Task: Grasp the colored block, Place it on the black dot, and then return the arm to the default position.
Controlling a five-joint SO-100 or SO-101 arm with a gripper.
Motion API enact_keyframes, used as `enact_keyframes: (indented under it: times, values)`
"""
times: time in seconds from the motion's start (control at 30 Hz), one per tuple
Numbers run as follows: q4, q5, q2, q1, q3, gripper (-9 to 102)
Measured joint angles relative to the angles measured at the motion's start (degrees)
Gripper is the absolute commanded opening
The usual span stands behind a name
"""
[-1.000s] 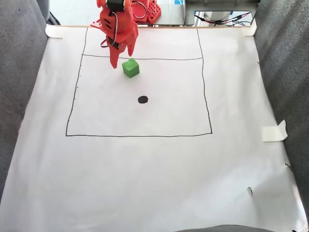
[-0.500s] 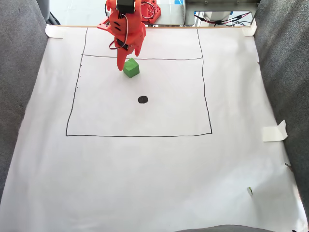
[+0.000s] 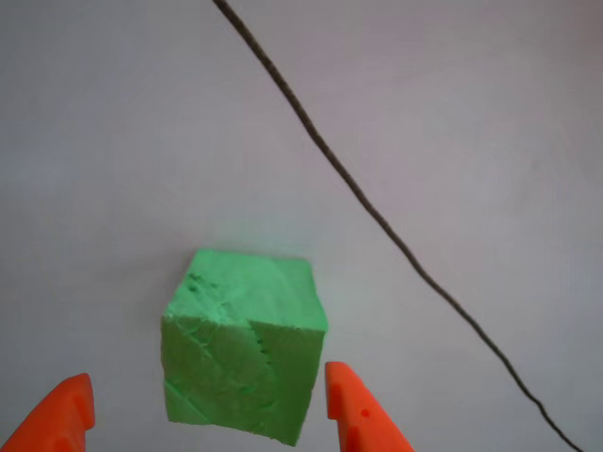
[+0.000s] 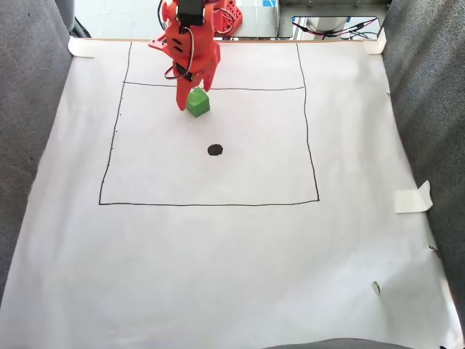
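On the white paper [image 4: 232, 254], near the top line of the drawn square, the green block [image 4: 197, 102] sits between the 2 orange fingers of the gripper [image 4: 192, 99], which stands wide apart and grips nothing; the other view shows the block [image 3: 243, 344] with gaps beside both fingertips. Below lies the black dot [image 4: 215, 150], well apart.
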Motion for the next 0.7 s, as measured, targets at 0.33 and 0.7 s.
enact_keyframes:
  times: [0.33, 0.7]
  values:
    - [-1.58, 0.00, -0.35, 0.00, 1.41, 25]
    - [-2.55, 0.00, -0.44, 0.70, 2.37, 16]
